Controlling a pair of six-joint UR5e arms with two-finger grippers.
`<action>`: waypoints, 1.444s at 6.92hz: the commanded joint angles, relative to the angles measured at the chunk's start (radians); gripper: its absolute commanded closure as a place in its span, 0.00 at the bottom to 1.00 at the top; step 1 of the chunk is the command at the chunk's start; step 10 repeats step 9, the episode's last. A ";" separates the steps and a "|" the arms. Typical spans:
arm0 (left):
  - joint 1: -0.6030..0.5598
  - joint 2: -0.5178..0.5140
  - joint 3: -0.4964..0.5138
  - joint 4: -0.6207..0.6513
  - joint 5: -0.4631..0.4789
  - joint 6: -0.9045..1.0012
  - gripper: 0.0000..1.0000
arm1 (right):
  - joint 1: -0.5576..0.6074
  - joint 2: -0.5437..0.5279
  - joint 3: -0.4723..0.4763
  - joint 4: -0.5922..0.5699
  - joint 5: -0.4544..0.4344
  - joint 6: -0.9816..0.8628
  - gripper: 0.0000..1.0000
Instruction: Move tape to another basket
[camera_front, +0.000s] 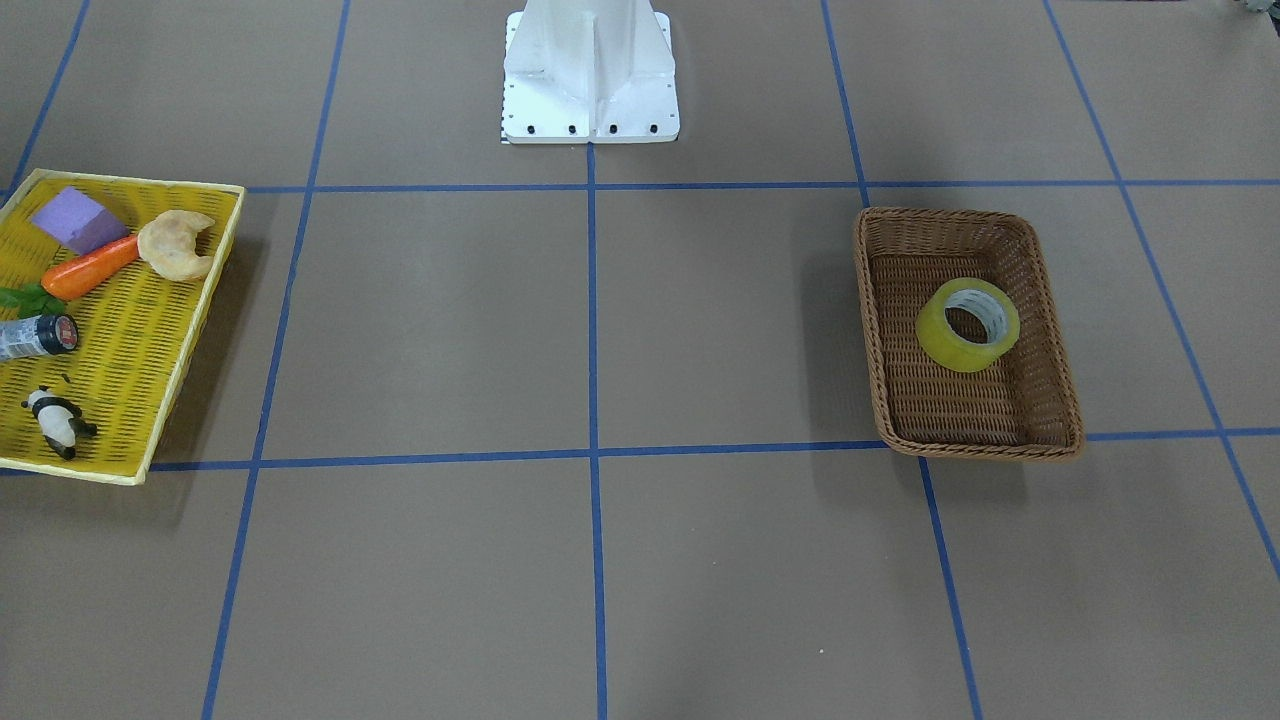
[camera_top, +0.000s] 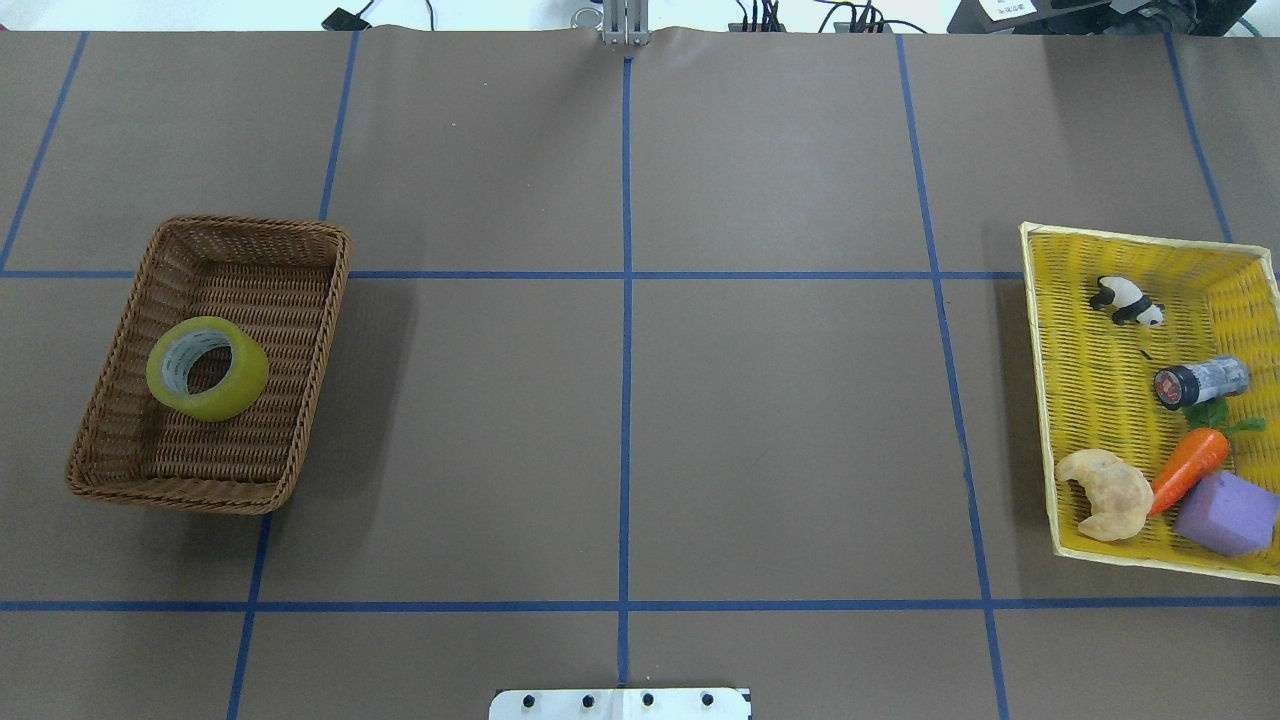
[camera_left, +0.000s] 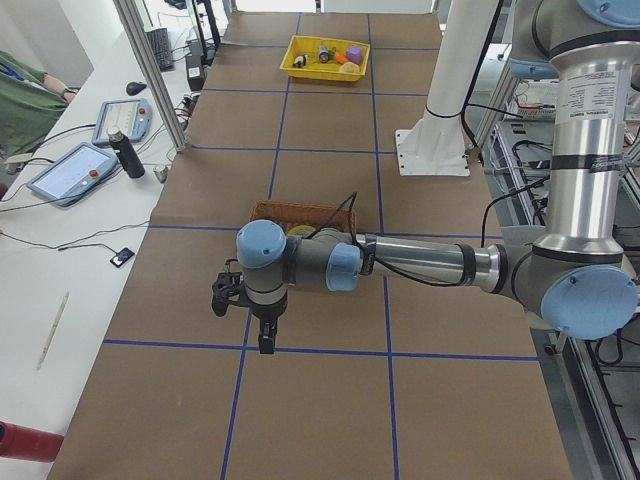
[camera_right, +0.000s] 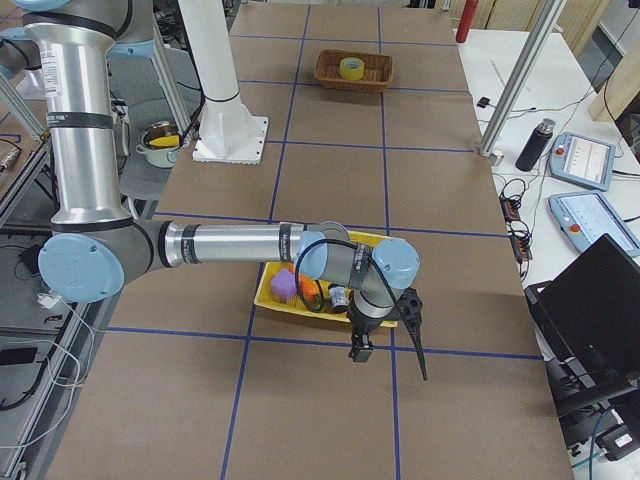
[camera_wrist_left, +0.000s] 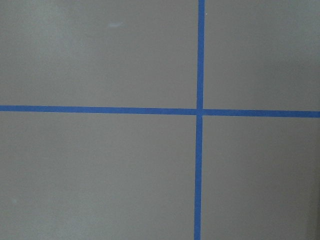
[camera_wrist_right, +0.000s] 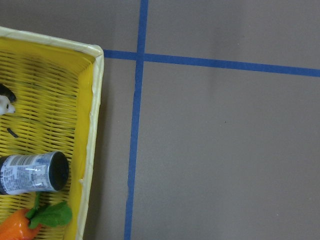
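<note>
**Item 1, tape** (camera_front: 967, 325): wide translucent yellow roll with a pale grey-white core. It lies inside the basket (camera_front: 940, 213), slightly tilted on the woven floor near the middle. Grey print runs round the core, too small to read.

**Item 2, basket:** dark brown wicker, rectangular, with rounded corners and a braided rim. It sits on the robot's left half of the surface (camera_front: 430, 320).

**Item 3, yellow mesh tray** (camera_front: 130, 400): sits at the far right end, well apart from the basket. It holds:
- a purple block (camera_front: 80, 220)
- a toy carrot (camera_front: 90, 268) with green leaves
- a croissant (camera_front: 177, 245)
- a small bottle (camera_front: 35, 337) lying on its side, with a printed label and a red-and-black end, the lettering illegible
- a panda figure (camera_front: 55, 420)

**Item 4, left fingers** (camera_left: 266, 340): point down over bare surface on the near side of the basket. They show only in a side view, so their opening cannot be told, and nothing is seen in them.

**Item 5, right fingers** (camera_right: 358, 350): hang just beside the tray's near edge. Their opening likewise cannot be told.

**Surface:** brown matte covering, gridded with blue tape lines (camera_front: 592, 300). A white pedestal (camera_front: 590, 70) is bolted at the robot's side.

**Room:**
- a white bench alongside carries teach pendants (camera_left: 75, 170), a dark flask (camera_left: 128, 155) and a laptop (camera_right: 590, 310)
- aluminium posts stand at the edge
- a person in green (camera_left: 25, 100) sits at the bench
</note>
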 joint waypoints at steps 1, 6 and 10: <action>0.000 0.005 -0.001 0.000 0.000 0.000 0.01 | 0.004 0.000 0.038 -0.002 0.003 0.028 0.00; 0.000 0.003 0.001 0.002 0.000 -0.006 0.01 | 0.004 -0.011 0.048 0.001 0.006 0.053 0.00; 0.000 0.003 0.001 0.002 0.000 -0.008 0.01 | 0.004 -0.011 0.048 0.001 0.007 0.053 0.00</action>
